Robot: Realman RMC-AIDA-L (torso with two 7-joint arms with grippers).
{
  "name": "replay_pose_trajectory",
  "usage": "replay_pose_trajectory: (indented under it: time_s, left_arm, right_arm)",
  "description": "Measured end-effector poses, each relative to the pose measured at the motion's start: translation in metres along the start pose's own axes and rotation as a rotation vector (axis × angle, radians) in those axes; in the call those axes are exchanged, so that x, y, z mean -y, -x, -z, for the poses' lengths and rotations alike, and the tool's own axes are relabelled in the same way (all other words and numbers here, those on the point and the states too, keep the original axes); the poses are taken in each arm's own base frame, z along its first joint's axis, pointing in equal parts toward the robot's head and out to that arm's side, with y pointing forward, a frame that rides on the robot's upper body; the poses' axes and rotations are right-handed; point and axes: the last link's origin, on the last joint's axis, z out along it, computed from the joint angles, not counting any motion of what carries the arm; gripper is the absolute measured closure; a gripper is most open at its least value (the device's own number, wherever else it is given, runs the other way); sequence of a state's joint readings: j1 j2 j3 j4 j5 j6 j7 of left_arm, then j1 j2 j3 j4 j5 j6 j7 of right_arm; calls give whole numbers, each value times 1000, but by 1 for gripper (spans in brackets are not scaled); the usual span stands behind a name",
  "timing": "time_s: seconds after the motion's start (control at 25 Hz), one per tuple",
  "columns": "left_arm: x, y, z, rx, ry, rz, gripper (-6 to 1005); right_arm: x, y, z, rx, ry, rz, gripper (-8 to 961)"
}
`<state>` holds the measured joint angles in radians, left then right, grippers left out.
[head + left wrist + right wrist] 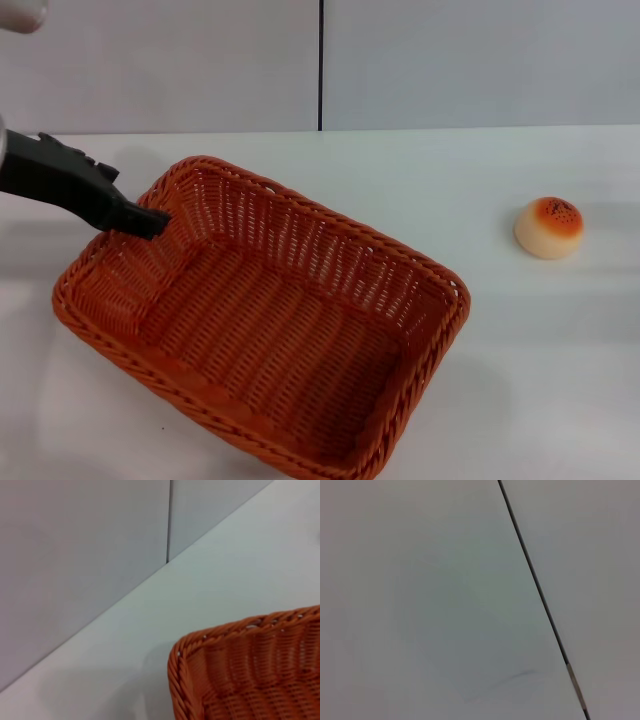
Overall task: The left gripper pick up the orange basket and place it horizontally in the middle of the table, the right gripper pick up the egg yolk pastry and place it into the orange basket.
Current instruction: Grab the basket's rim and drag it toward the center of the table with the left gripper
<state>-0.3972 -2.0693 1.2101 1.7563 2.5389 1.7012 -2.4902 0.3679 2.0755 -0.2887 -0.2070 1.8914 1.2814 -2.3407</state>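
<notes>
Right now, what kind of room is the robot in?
Probably a robot test lab, not a kitchen: a plain white table, bare grey wall panels, and just an orange basket and one egg yolk pastry set out.

- No text, label, brand, number or sign can be read in any of the views.
</notes>
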Motion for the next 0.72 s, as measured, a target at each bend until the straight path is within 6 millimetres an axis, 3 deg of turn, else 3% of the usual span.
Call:
replay_pose_trajectory:
  time_s: [0.72]
  left_arm:
    - [11,6,-42,15,-10,10,243]
  right_arm:
    - [1,-3,7,-11,-3,2,379]
